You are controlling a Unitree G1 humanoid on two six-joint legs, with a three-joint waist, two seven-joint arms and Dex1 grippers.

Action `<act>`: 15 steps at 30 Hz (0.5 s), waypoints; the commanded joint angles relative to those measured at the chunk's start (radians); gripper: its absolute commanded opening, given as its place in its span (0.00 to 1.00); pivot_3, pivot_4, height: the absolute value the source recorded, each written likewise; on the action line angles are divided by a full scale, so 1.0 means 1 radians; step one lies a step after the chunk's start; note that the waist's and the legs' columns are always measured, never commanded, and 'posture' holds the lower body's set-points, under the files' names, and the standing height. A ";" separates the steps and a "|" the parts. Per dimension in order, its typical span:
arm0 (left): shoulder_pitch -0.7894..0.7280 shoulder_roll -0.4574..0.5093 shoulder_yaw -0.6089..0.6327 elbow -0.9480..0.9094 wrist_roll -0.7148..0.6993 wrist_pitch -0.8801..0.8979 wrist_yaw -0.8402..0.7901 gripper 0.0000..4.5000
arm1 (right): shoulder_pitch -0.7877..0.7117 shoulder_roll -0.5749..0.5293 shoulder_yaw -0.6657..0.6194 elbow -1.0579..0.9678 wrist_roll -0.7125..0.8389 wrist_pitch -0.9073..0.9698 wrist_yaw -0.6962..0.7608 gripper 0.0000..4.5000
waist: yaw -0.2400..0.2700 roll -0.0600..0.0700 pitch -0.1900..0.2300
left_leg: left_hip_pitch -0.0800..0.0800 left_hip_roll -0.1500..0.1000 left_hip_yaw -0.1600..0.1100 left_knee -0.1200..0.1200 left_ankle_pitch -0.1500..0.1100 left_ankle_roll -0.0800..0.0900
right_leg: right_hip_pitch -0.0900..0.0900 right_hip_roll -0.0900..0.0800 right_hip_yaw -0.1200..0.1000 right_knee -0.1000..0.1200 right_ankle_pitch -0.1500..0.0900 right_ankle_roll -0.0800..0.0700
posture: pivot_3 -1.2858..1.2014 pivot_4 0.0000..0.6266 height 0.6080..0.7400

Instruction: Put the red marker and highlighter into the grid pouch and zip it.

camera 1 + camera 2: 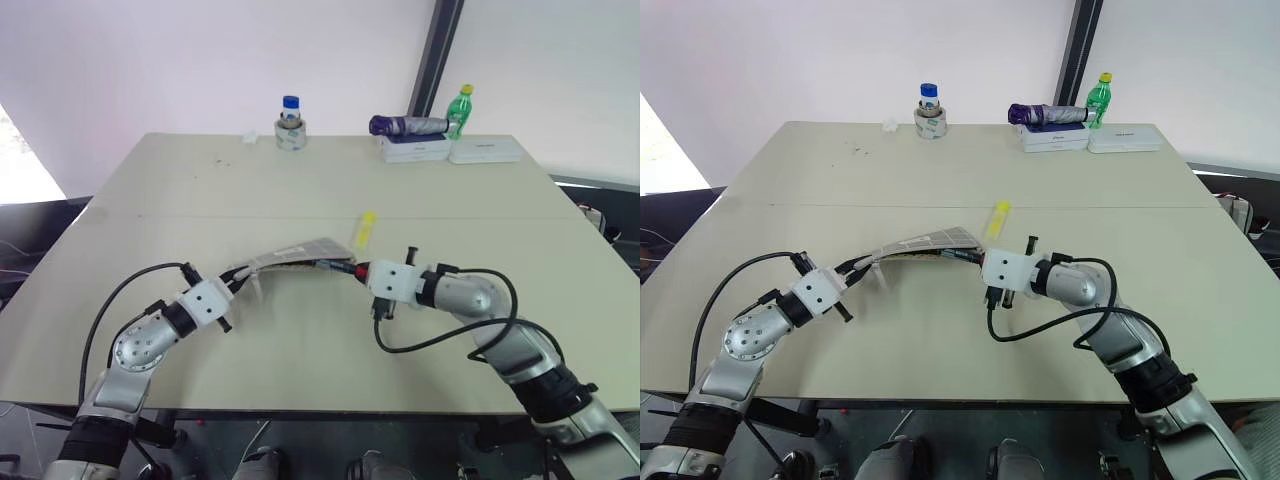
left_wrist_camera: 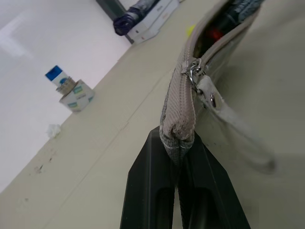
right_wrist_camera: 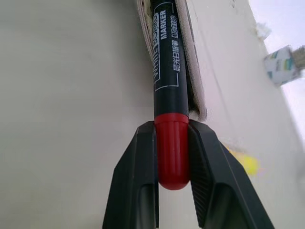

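Woven cloth grid pouch (image 2: 177, 107) (metal zipper pull (image 2: 194, 74)), glossy plastic red marker (image 3: 170, 90), matt table (image 1: 250, 200).

Red-capped black marker (image 3: 169, 95), yellow highlighter (image 1: 365, 227), grey pouch (image 1: 925, 242) (white grid)

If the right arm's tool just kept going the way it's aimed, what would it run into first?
Probably the grid pouch. The right tool grips the red marker, whose black end already pokes into the pouch's open mouth, so that goes deeper until the tool meets the fabric rim.
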 commanded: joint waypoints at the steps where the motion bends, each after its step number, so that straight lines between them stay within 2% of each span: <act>1: -0.011 0.004 -0.009 -0.048 -0.002 -0.020 -0.007 0.00 | -0.068 0.021 0.046 0.003 -0.069 -0.137 -0.012 0.07 | 0.001 0.000 0.000 | 0.000 0.000 0.000 0.000 0.000 0.000 | 0.000 0.000 0.000 0.000 0.000 0.000 | 0.52 0.24 0.98; 6: -0.018 0.007 -0.024 -0.049 -0.011 -0.029 -0.024 0.00 | -0.127 0.079 0.092 0.065 -0.098 -0.282 -0.016 0.07 | 0.003 0.000 0.000 | 0.000 0.000 0.000 0.001 0.000 0.000 | 0.000 0.000 0.000 0.000 0.000 0.000 | 0.52 0.24 0.98; 10: -0.019 0.012 -0.024 -0.051 -0.021 -0.039 -0.043 0.00 | -0.169 0.079 0.120 0.146 -0.180 -0.398 -0.044 0.07 | 0.003 0.000 0.000 | 0.000 0.000 0.000 0.002 0.000 0.000 | 0.001 0.000 0.000 0.000 0.000 0.000 | 0.52 0.24 0.98; 15: -0.008 0.012 -0.020 -0.063 -0.028 -0.043 -0.053 0.00 | -0.200 0.114 0.121 0.201 -0.217 -0.421 -0.051 0.07 | 0.001 0.000 0.000 | 0.000 0.000 0.000 0.001 0.000 -0.001 | 0.001 0.000 0.000 0.001 0.000 0.000 | 0.52 0.24 0.98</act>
